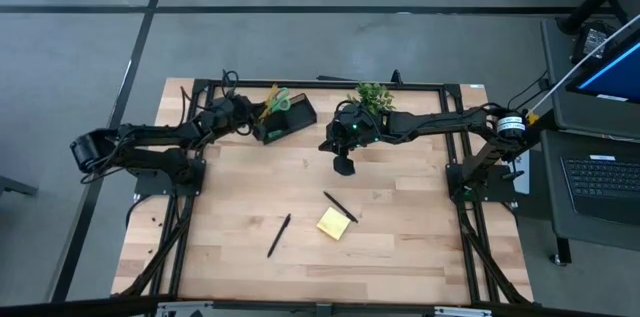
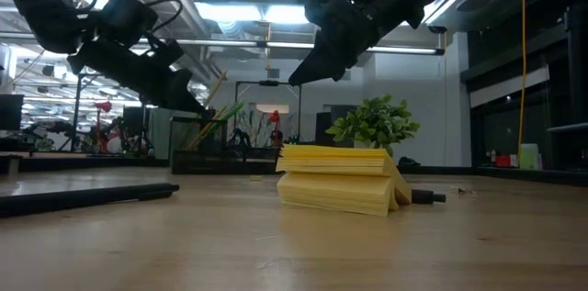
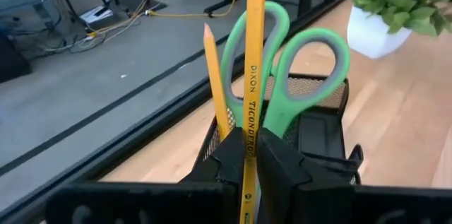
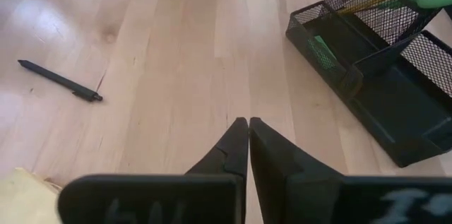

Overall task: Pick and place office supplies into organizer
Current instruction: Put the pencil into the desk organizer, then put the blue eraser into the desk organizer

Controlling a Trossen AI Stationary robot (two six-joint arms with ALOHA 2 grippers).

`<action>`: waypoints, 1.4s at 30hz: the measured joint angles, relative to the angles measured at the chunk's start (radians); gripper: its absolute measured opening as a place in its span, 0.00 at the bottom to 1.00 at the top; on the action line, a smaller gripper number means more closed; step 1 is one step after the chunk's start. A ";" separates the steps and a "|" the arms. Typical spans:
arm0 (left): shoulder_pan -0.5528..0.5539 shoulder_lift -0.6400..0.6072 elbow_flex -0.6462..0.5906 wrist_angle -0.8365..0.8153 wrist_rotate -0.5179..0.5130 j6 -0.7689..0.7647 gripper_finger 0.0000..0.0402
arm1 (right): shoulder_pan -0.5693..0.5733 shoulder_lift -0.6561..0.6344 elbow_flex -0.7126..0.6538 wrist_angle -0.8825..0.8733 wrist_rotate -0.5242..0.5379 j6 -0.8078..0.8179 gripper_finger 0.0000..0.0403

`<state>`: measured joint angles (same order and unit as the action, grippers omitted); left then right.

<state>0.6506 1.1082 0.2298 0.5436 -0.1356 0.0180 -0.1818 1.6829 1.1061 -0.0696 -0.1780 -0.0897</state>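
Observation:
My left gripper (image 3: 251,155) is at the far-left of the table, shut on a yellow wooden pencil (image 3: 252,54) at the black mesh organizer (image 1: 287,120). The organizer's tall cup holds the green-handled scissors (image 3: 300,61), handles up, and a second pencil (image 3: 215,83), point up. A green block (image 4: 323,51) lies in the low tray. My right gripper (image 4: 248,128) is shut and empty, hovering above the table's middle (image 1: 343,165). Two black pens (image 1: 279,234) (image 1: 340,206) and the yellow sticky-note pad (image 1: 334,222) lie on the table nearer the front. My left gripper pinches the pencil's shaft (image 3: 248,146) between its two fingers, which lie across it. The pencil stands steeply, reaching far beyond the fingers, close beside the scissors' handles above the organizer's cup. Whether its lower end touches anything is hidden by the fingers.
A small potted plant (image 1: 372,95) stands at the far edge, just right of the organizer and behind my right arm. One pen (image 4: 60,80) lies close to the pad, along its far-right edge in the high view. Bare wood lies between the organizer and the pens.

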 joint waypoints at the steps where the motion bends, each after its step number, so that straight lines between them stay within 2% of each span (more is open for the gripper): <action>1: 0.000 0.003 0.000 0.013 0.000 -0.004 0.07 | 0.000 0.000 0.000 0.000 0.000 0.001 0.05; 7: 0.000 0.003 0.000 0.090 0.000 -0.005 0.17 | 0.000 0.000 0.000 -0.003 0.000 0.041 0.05; 14: -0.001 -0.001 0.000 0.086 0.004 -0.024 0.28 | 0.000 0.000 0.000 -0.046 0.002 0.096 0.05; 18: -0.007 -0.038 0.000 0.108 0.052 -0.008 0.30 | 0.000 0.000 0.000 -0.119 -0.001 0.087 0.05; 23: -0.053 -0.134 0.000 0.112 0.099 -0.001 0.30 | 0.037 0.001 0.004 -0.102 -0.034 0.022 0.03; 28: -0.147 -0.239 0.001 0.094 0.162 0.038 0.27 | 0.069 -0.016 0.038 -0.255 -0.034 -0.002 0.01; 32: -0.247 -0.284 0.001 0.005 0.189 0.039 0.25 | 0.077 -0.030 0.046 -0.342 -0.034 -0.006 0.05; 36: -0.360 -0.295 0.001 -0.077 0.154 0.025 0.25 | 0.075 -0.031 0.046 -0.395 -0.030 -0.031 0.08; 40: -0.478 -0.293 0.001 -0.093 0.091 -0.006 0.27 | 0.074 -0.031 0.046 -0.389 0.050 -0.050 0.09; 42: -0.539 -0.292 0.001 -0.095 0.070 -0.027 0.28 | 0.074 -0.031 0.046 -0.394 0.056 -0.068 0.11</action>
<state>0.1120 0.8167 0.2310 0.4485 -0.0656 -0.0088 -0.1081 1.6520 1.1522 -0.4640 -0.1219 -0.1578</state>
